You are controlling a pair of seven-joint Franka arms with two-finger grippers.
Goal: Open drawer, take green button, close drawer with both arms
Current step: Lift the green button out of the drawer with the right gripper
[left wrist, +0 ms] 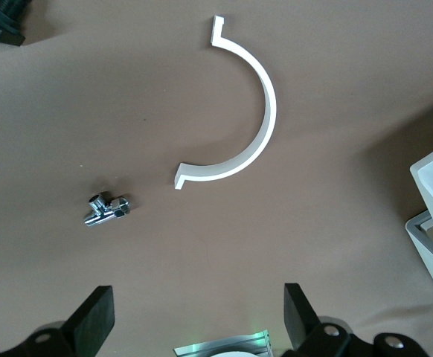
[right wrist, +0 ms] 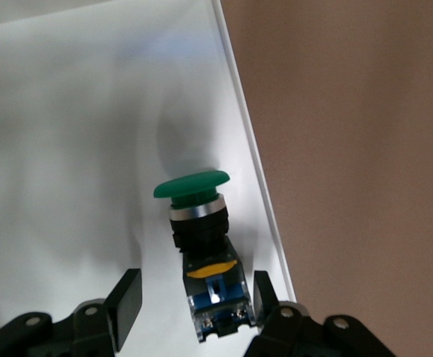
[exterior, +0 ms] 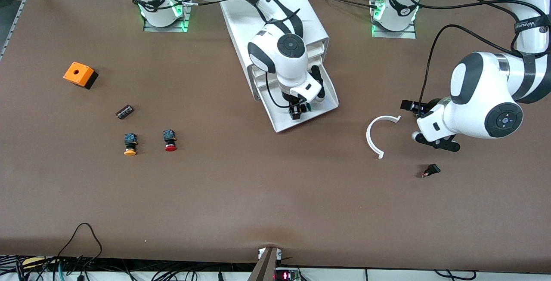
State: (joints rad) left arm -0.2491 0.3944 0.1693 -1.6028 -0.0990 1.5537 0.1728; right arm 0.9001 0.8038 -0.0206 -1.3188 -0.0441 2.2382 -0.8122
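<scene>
Inside the pulled-out drawer (exterior: pixel 328 100), close to its side wall, the button (right wrist: pixel 201 245) lies on its side on the white floor, and the right hand (exterior: pixel 300 109) hangs directly over it. Seen from the right wrist, the button's long axis runs straight away from that hand: the black-and-blue body sits between the two spread fingers (right wrist: pixel 124 305), the green cap points away from them. Both fingers stand apart from the body, so the right hand is released and grips nothing yet. A short descent and a squeeze across the body looks like the next step, judged from this layout. Room is tight on one flank, where one finger has only a thin strip of floor between the button and the drawer's wall; the other flank is bare white floor.

Well apart, toward its own end of the desk (exterior: pixel 258 195), the left hand (left wrist: pixel 194 327) waits released over bare brown surface, just beside a white curved bracket (exterior: pixel 376 134) and a small metal fitting (left wrist: pixel 106 209). Its path to the drawer front looks unobstructed apart from the bracket
</scene>
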